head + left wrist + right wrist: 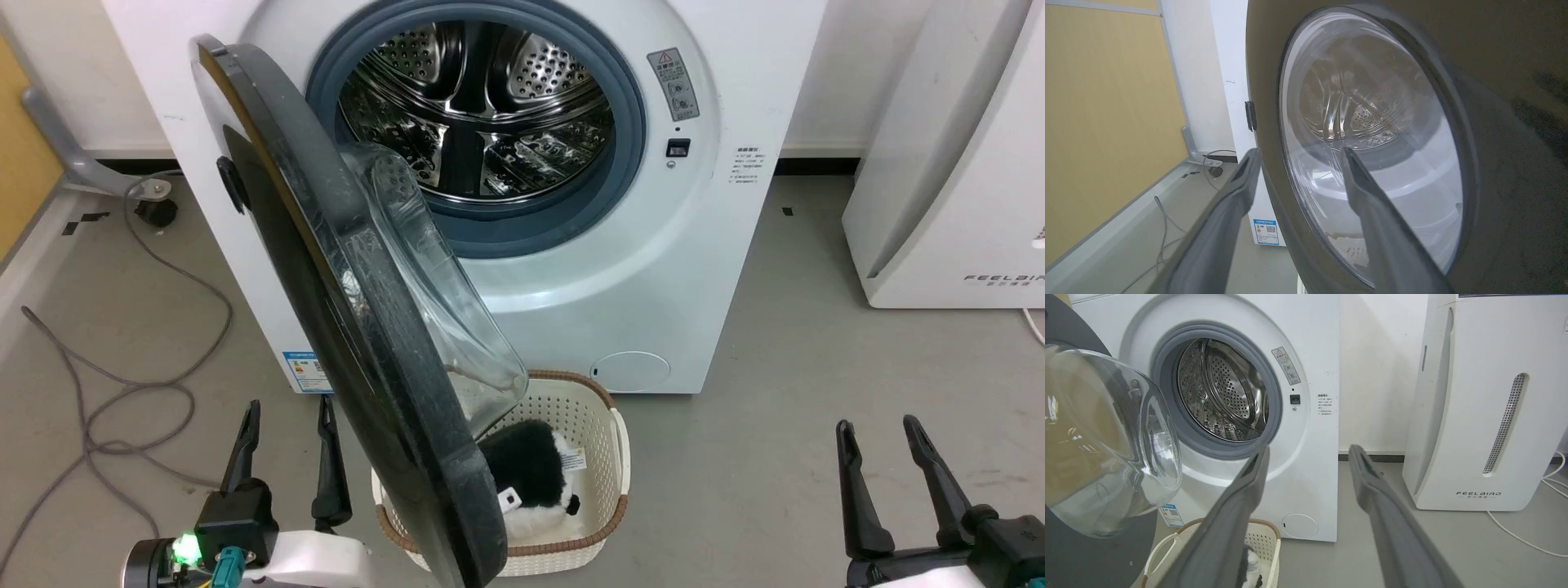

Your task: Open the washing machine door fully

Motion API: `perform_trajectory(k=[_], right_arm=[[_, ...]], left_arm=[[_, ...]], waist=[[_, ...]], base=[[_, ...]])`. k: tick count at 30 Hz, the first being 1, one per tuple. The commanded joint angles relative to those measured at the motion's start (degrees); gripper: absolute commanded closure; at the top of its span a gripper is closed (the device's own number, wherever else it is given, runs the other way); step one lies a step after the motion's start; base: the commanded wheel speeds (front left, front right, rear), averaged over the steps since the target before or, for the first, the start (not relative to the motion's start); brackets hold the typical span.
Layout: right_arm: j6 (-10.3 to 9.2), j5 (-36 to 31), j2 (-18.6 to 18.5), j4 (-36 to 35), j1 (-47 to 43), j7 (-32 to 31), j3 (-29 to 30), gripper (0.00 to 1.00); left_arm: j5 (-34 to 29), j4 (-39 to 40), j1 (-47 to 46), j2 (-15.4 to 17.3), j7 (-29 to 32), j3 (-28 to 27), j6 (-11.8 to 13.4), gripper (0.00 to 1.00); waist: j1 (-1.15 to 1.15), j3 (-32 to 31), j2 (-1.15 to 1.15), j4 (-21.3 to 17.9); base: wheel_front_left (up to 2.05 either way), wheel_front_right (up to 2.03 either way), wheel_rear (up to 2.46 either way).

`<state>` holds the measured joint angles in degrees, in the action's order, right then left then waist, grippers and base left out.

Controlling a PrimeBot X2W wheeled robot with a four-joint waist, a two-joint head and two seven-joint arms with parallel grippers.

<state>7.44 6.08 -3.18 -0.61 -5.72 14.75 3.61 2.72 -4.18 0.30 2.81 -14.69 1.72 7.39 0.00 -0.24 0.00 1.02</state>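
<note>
**Floor** [775,408]: grey, running back to a white wall. A yellow panel [1106,122] stands outside your left gripper [290,404]. A loose grey cable [122,392] loops on the floor on that same outer side.

**White appliance** [1474,416]: lettered low on its front. It stands on the floor ahead of and outside your right gripper [877,423], apart from the washer.

**Basket** [571,408]: cream lattice with a brown rim, on the floor at the washer's foot, between your two grippers. It holds a black-and-white plush toy [535,469].

**Washing machine** [653,286]: white, with its steel drum [482,106] exposed inside a grey-blue rubber ring [629,131].

**Washing machine door** [326,269]: swung well out from its left side and standing edge-on toward you. Its glass bowl [441,302] faces the right gripper and overhangs the basket. The door's outer face lies just beside your left gripper's inner finger. In the left wrist view its rim runs up between the fingertips. You cannot tell whether it touches.

**Left gripper**: fingers spread wide, holding nothing.

**Right gripper**: fingers spread wide, holding nothing, well apart from the door and pointing toward the washer's front.
</note>
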Motion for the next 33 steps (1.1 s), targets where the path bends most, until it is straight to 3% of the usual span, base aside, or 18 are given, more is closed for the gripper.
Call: perform_trajectory(k=[1,5,6,7,8,15,20,27,33], right_arm=[[0.05,0.5,0.3,0.4,-0.7,0.2,0.1,0.00],[0.05,0.8,0.3,1.2,-0.7,0.2,0.2,0.00],[0.05,0.8,0.3,1.4,-0.7,0.2,0.3,0.00],[0.05,0.8,0.3,1.5,-0.7,0.2,0.3,0.00],[0.05,0.8,0.3,1.7,-0.7,0.2,0.4,0.00],[0.05,1.0,0.3,2.0,-0.6,0.2,0.7,0.00],[0.05,1.1,0.3,1.6,-0.4,0.2,0.8,0.00],[0.05,1.5,0.3,1.2,-0.4,0.2,0.5,0.00],[0.05,1.7,0.3,1.4,-0.6,0.2,0.0,0.00]], left_arm=[[0.2,-0.1,0.7,0.1,-0.3,0.0,0.1,0.00],[-0.1,-0.1,0.6,0.1,-0.3,0.0,0.3,0.00],[-0.3,-0.2,0.7,0.1,-0.3,0.0,0.3,0.20],[-0.7,-0.2,0.7,0.1,-0.3,0.0,0.5,0.78],[-0.7,-0.2,0.7,0.1,-0.3,0.0,0.7,1.00],[-0.5,4.2,-1.2,0.1,-0.3,-2.2,1.1,1.00],[-0.8,12.2,-3.4,0.1,-0.3,-2.2,-0.6,1.00],[-3.1,24.5,-5.3,0.1,-0.3,2.9,-2.8,1.00],[-4.3,29.3,-5.6,0.2,-0.3,11.3,-6.1,1.00]], waist=[[0.00,0.0,0.00,0.1],[0.00,0.0,0.00,0.3],[0.00,0.0,0.00,0.4],[0.00,0.0,0.00,0.5],[0.00,0.0,0.00,0.5],[0.00,0.1,0.00,1.2],[0.00,0.0,0.00,1.8],[0.00,-0.3,0.00,2.0],[0.00,-0.3,0.00,2.5]], base=[[0.00,0.00,0.00],[0.00,0.00,0.00],[0.00,0.00,0.00],[0.00,0.00,0.00],[0.00,0.00,0.00],[0.00,0.00,0.00],[0.00,0.00,0.00],[0.00,0.00,0.00],[0.00,0.00,0.00]])
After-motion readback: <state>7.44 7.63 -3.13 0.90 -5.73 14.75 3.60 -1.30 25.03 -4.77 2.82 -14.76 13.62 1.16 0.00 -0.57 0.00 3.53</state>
